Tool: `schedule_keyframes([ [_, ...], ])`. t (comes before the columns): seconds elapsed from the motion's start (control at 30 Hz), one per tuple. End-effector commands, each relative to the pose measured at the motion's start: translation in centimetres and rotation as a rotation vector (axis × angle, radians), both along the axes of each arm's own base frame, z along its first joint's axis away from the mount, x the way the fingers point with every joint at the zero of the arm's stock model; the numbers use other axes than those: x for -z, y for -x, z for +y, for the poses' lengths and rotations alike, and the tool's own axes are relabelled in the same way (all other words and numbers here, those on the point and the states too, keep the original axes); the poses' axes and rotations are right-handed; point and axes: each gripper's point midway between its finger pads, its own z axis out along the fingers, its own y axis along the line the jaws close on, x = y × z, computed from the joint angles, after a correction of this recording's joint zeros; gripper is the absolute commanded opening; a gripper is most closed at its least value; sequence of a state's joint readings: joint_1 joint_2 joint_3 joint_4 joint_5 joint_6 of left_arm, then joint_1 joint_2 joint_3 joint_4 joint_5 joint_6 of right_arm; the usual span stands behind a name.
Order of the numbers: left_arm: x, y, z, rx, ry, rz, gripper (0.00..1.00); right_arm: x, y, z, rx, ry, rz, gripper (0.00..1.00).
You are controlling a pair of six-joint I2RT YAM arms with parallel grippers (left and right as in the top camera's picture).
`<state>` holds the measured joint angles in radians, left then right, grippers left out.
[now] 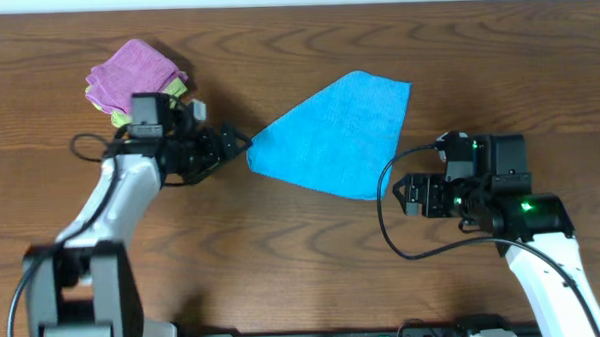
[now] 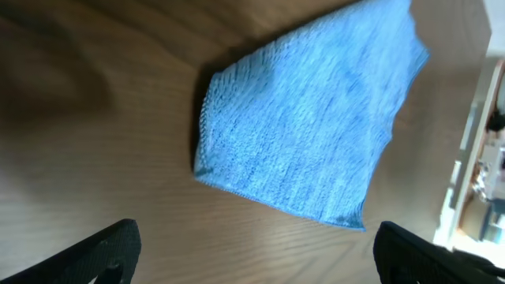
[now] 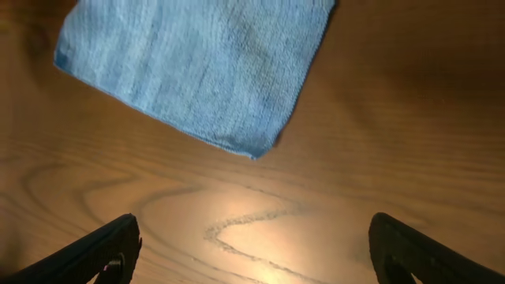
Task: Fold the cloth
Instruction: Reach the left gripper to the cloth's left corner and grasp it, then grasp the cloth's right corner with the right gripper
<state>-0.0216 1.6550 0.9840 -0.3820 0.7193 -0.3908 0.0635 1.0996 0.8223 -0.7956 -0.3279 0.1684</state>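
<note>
The sky-blue cloth point(image 1: 334, 135) lies flat on the wooden table, folded into a four-sided shape, between the two arms. It also shows in the left wrist view point(image 2: 308, 126) and in the right wrist view point(image 3: 197, 67). My left gripper point(image 1: 237, 143) is open and empty, just left of the cloth's left corner; its fingers frame bare wood in the left wrist view point(image 2: 252, 256). My right gripper point(image 1: 406, 195) is open and empty, just right of the cloth's lower right corner, over bare wood in the right wrist view point(image 3: 252, 248).
A purple folded cloth point(image 1: 132, 74) lies at the back left on a light green cloth point(image 1: 177, 90), right behind the left arm. The wooden table's point(image 1: 303, 258) far edge runs along the top of the overhead view.
</note>
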Motion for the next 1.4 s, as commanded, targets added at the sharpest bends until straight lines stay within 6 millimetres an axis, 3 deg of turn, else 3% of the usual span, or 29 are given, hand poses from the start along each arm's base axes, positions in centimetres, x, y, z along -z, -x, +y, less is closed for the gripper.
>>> schedule_keyframes([
  [0.0,1.0,-0.3,-1.7,0.039,0.057,0.027,0.95,-0.2,0.2,0.4,0.013,-0.042,0.007,0.93],
  [0.47,4.9,-1.5,-3.9,0.042,0.076,0.071,0.96,-0.3,0.3,0.8,0.000,-0.063,0.013,0.94],
  [0.63,5.4,-1.7,-4.7,0.049,0.085,0.067,1.00,-0.3,0.3,0.8,0.000,-0.063,0.013,0.95],
  [0.7,5.3,-1.9,-5.1,0.057,0.083,0.051,0.91,-0.3,0.3,0.8,0.000,-0.063,0.013,0.96],
  [1.1,6.9,-1.4,-6.2,0.080,0.016,0.056,0.69,-0.2,0.5,0.7,0.001,-0.063,0.020,0.97],
  [1.27,8.2,-0.7,-6.2,0.091,0.007,0.095,0.83,-0.1,0.8,0.9,-0.003,-0.069,0.031,0.97],
  [1.37,8.7,-0.1,-6.1,0.116,-0.012,0.106,0.86,0.1,1.1,0.8,-0.002,-0.068,0.048,0.97],
])
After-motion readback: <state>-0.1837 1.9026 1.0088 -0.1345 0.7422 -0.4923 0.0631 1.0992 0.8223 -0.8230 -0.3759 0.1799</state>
